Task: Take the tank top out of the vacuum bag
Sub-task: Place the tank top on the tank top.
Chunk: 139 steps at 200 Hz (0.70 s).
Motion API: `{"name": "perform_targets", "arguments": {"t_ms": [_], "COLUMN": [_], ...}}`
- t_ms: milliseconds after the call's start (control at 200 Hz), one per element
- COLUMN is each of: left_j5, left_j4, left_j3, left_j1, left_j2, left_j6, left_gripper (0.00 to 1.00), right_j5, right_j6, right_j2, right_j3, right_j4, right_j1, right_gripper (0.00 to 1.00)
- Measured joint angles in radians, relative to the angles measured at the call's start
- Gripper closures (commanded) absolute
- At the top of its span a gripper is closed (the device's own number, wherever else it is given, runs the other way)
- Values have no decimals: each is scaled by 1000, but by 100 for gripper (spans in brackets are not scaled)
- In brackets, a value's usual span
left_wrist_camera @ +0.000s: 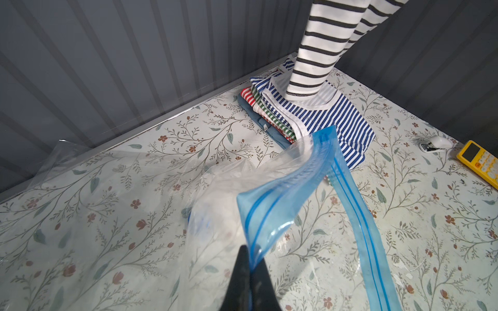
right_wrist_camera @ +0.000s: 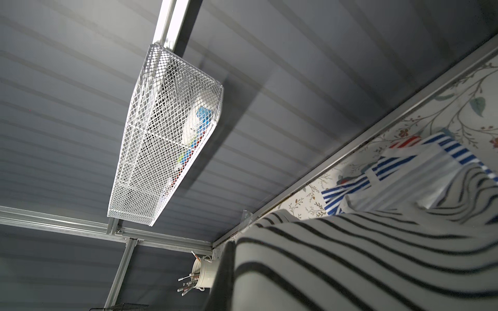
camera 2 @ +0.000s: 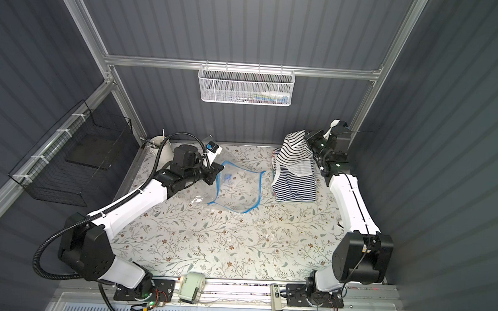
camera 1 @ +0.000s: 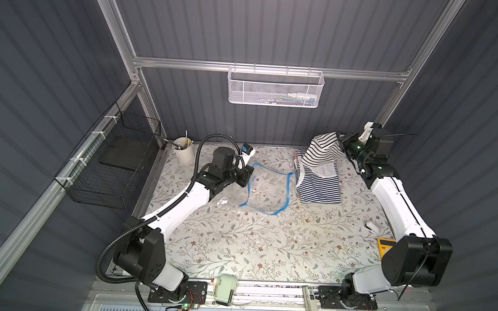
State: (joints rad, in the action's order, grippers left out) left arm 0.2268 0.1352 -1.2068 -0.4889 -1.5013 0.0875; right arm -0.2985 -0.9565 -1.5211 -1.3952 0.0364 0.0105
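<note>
Tank top (camera 1: 320,153) is out of vacuum bag (camera 1: 269,193): right gripper (camera 1: 343,139) pinches it upper right, left gripper (camera 1: 249,174) pinches bag edge, we only owe set-down.

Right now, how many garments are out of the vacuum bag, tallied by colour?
Black-striped tank top: 1
Blue-striped top: 1
Green-striped top: 1
Red-striped top: 1
Plain blue garment: 1
Total: 5
</note>
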Motion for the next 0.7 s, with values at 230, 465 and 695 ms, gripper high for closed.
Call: {"name": "perform_targets", "arguments": {"t_ms": [230,465,695], "left_j5": [0,0,0], "left_j4": [0,1,1], "left_j3": [-3,-4,-4], "left_j1": [0,0,0], "left_j2": [-10,-15,-15], "left_j6": [0,0,5], "left_gripper": [100,100,100], "right_j5": [27,44,68], "right_j6": [-3,-12,-5], "right_j2": [-85,-181,-229], "right_j3": [-16,-72,-161], "right_j4": [98,144,160], "right_j1": [0,0,-6], "right_gripper": [100,100,100]}}
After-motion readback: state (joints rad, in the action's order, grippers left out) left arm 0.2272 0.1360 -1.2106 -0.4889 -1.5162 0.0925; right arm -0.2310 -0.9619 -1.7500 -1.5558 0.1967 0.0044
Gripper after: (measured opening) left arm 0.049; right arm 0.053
